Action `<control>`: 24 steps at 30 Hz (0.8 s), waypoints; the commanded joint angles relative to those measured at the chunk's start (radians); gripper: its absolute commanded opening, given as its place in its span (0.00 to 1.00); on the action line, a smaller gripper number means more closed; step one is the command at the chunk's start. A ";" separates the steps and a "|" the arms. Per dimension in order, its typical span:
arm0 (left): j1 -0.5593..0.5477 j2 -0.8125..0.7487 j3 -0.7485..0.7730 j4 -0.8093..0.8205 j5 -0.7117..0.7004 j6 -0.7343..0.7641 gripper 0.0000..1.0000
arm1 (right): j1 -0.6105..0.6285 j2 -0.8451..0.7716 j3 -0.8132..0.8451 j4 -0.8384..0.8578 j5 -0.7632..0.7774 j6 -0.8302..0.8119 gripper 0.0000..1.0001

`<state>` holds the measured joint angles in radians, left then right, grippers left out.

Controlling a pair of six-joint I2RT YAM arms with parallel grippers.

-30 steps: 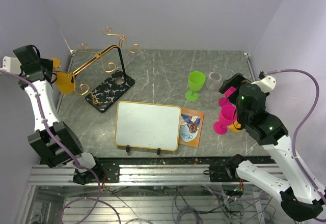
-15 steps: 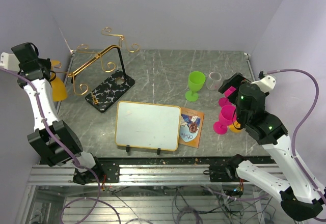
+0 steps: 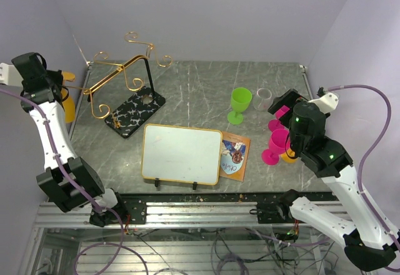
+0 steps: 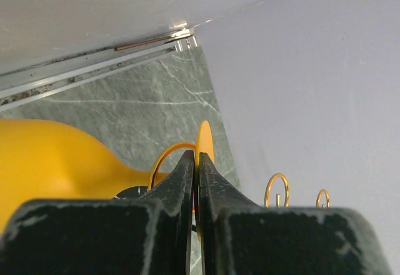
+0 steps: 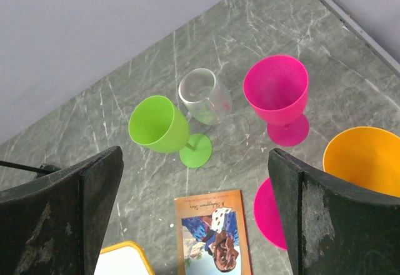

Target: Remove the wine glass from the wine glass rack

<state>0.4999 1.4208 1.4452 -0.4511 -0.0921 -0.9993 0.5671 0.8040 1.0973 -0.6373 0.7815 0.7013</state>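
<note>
The wine glass (image 3: 67, 109) is orange-yellow and hangs at the table's far left edge, at the outer end of a gold arm of the wine glass rack (image 3: 134, 109). My left gripper (image 3: 60, 80) is shut on its foot. In the left wrist view the thin foot disc (image 4: 204, 139) stands edge-on between the closed fingers, the bowl (image 4: 50, 156) lies to the left, and a gold wire curl (image 4: 167, 152) sits right at the stem. Whether the stem is free of the wire does not show. My right gripper (image 5: 194, 175) hangs open over the cups at the right, holding nothing.
A green glass (image 3: 240, 103), a clear glass (image 3: 263, 96), pink glasses (image 3: 275, 145) and an orange one (image 5: 365, 159) stand at the right. A whiteboard (image 3: 181, 154) and a picture card (image 3: 235, 156) lie in front. The left wall is close to my left arm.
My left gripper has closed on the glass's foot. The gripper has moved up a little. The right arm has not moved.
</note>
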 commanded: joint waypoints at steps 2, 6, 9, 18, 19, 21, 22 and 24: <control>0.012 -0.059 -0.044 0.072 0.023 -0.025 0.07 | 0.007 -0.015 -0.016 0.022 0.012 0.012 1.00; 0.012 -0.072 -0.072 0.089 0.057 -0.049 0.07 | 0.007 -0.018 -0.014 0.022 0.017 0.012 1.00; 0.011 -0.079 -0.076 0.088 0.087 -0.062 0.07 | 0.008 -0.019 -0.017 0.020 0.018 0.015 1.00; -0.009 -0.113 -0.116 0.128 0.149 -0.120 0.07 | 0.009 -0.023 -0.017 0.015 0.011 0.026 1.00; -0.012 -0.112 -0.114 0.127 0.155 -0.126 0.07 | 0.010 -0.023 -0.015 0.015 0.011 0.027 1.00; -0.027 -0.114 -0.120 0.140 0.167 -0.139 0.07 | 0.010 -0.026 -0.013 0.011 0.013 0.029 1.00; -0.031 -0.114 -0.124 0.152 0.176 -0.146 0.07 | 0.010 -0.027 -0.012 0.011 0.015 0.030 1.00; -0.041 -0.106 -0.126 0.169 0.190 -0.159 0.07 | 0.009 -0.030 -0.011 0.008 0.014 0.032 1.00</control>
<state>0.4801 1.3315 1.3258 -0.3634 0.0364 -1.1206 0.5697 0.7902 1.0870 -0.6331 0.7780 0.7212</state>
